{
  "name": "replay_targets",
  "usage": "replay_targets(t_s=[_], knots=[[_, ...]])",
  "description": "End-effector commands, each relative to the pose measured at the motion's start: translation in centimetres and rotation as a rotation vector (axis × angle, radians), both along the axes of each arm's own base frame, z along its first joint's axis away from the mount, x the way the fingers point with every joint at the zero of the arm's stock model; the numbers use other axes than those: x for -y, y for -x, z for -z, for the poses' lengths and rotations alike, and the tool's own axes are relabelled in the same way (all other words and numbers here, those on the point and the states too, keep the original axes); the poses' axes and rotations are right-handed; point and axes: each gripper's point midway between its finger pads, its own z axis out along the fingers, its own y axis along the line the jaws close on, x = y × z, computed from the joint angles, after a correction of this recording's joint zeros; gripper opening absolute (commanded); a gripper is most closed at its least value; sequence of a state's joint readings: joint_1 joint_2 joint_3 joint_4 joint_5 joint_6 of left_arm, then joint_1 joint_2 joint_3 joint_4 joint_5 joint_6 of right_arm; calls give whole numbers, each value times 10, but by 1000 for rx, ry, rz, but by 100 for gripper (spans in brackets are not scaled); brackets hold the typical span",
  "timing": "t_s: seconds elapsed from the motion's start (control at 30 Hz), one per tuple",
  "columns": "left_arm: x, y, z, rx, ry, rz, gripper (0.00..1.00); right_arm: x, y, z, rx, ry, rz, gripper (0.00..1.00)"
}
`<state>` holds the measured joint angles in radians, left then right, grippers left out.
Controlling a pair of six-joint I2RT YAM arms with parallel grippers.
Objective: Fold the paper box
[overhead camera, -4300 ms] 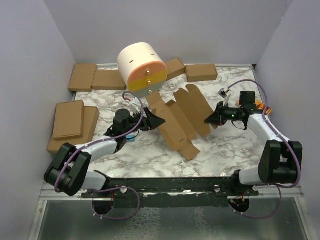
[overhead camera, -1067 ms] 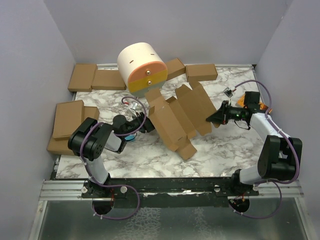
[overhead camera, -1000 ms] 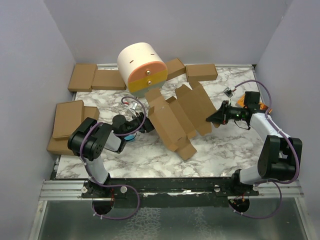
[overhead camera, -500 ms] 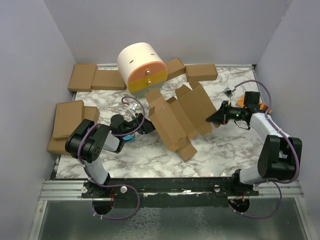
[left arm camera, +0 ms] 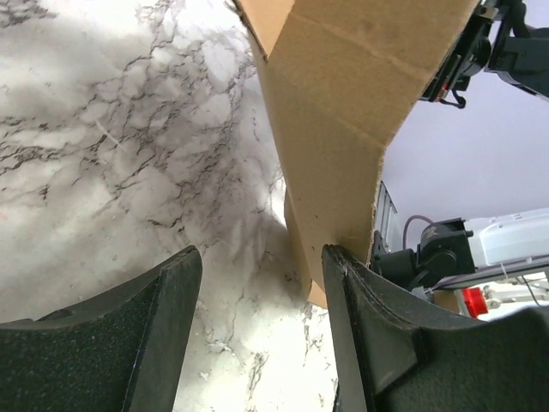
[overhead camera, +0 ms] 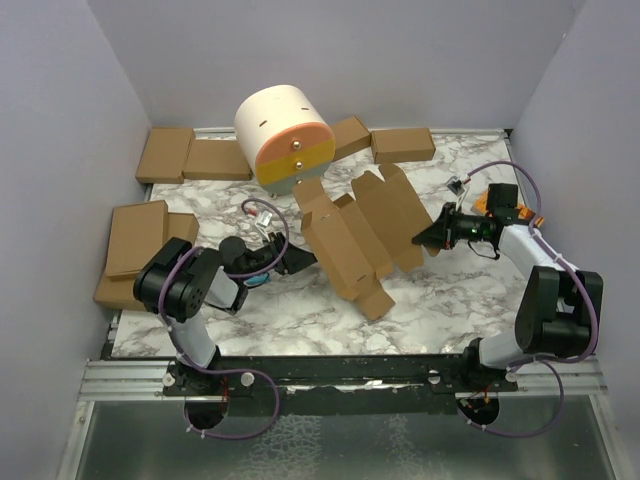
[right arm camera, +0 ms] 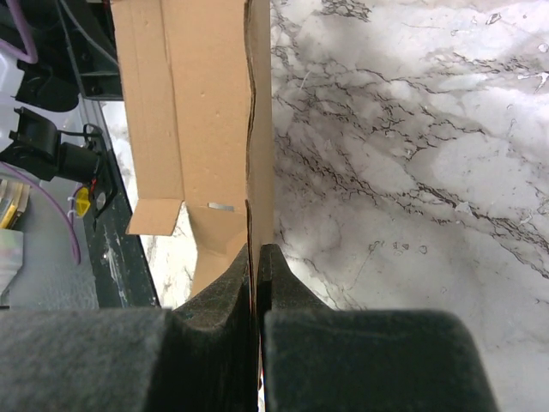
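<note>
top external: flapped, creased brown paper box (overhead camera: 352, 243) on veined marble table (overhead camera: 452, 292)

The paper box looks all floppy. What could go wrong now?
1. The right jaws pinch only a thin edge of the paper box, so the sheet might slip out or tear there.
2. The left jaws are open, with the sheet's edge beside one finger and not gripped. Closing might miss it or crease the wrong spot.
3. A flap sits near the white-and-orange drum, so swinging the sheet could bump it.
</note>
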<state>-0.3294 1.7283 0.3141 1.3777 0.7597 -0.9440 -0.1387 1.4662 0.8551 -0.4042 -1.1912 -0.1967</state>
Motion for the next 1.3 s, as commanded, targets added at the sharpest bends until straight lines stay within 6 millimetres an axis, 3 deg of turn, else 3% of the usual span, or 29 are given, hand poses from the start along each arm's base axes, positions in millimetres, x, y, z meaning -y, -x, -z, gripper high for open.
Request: replay_targets(t_s=[0.0, 1.03, 1.27], knots=[[7, -1, -10, 33, 84, 19, 62, -1, 0, -3, 11, -18, -15, 1], [9, 13, -46, 113, 175, 46, 68, 3, -4, 8, -16, 16, 7, 1], [12, 11, -45, 106, 178, 42, 68, 2, -3, 8, -20, 11, 3, 1]])
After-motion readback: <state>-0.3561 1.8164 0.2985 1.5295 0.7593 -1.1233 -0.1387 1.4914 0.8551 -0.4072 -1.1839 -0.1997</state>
